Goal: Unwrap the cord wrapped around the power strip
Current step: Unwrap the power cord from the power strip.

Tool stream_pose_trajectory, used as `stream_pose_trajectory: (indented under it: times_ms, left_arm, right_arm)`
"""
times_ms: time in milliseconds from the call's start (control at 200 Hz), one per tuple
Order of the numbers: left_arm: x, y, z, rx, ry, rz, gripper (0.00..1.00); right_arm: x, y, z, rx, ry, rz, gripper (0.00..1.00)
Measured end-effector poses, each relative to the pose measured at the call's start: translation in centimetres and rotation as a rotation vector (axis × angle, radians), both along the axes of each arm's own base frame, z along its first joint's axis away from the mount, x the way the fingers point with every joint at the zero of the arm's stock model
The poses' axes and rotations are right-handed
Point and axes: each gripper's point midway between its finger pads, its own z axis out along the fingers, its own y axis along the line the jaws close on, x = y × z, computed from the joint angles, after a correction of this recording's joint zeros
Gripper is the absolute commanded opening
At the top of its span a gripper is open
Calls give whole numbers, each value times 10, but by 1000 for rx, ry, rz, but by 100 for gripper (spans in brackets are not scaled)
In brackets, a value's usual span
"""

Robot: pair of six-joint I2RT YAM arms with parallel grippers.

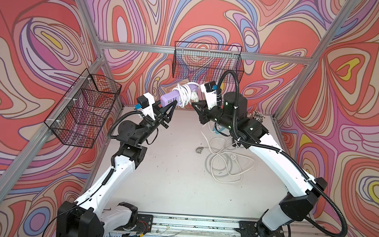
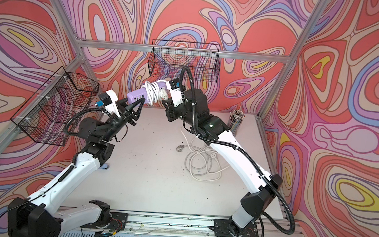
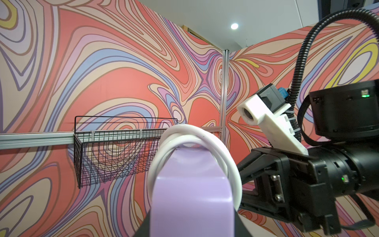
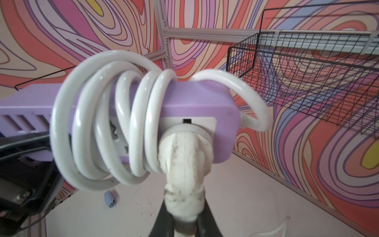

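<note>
The purple power strip point(image 1: 168, 98) point(image 2: 136, 97) hangs in the air over the far side of the table, between my two grippers. Several loops of white cord point(image 1: 183, 93) point(image 2: 152, 90) point(image 4: 98, 127) wind around its middle. My left gripper point(image 1: 173, 104) point(image 2: 140, 101) point(image 3: 191, 229) is shut on the strip's point(image 3: 190, 195) near end, with the cord point(image 3: 196, 137) just beyond. My right gripper point(image 1: 194, 101) point(image 2: 165, 100) point(image 4: 185, 217) is shut on the white plug point(image 4: 184, 156), which sits in a socket on the strip's point(image 4: 196, 102) face.
A loose white cable point(image 1: 224, 159) lies tangled on the table under the right arm. A cup of pencils point(image 2: 235, 120) stands at the back right. Wire baskets hang on the back wall point(image 1: 208, 62) and left wall point(image 1: 85, 108). A small blue-grey object point(image 4: 109, 199) lies on the table.
</note>
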Motion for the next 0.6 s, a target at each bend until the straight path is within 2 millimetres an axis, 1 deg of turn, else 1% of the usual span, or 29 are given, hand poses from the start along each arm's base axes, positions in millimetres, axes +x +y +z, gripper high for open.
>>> stream_pose_trajectory:
  times_ms: [130,290,396,521,601]
  left_arm:
    - [4,-8,-10,12,35,-19,0]
    - [5,-10,-13,17,43,-27,0]
    - [5,-10,-12,16,41,-27,0]
    - [5,-8,-11,15,36,-22,0]
    - [3,-2,-4,5,14,-4,0]
  right_arm:
    - [3,-16,-10,-2,37,37,0]
    - [2,-18,-12,6,56,72,0]
    - [-1,-15,-11,17,61,83,0]
    - [-6,-2,-9,4,45,59,0]
    - [-5,9,-3,-1,17,30,0]
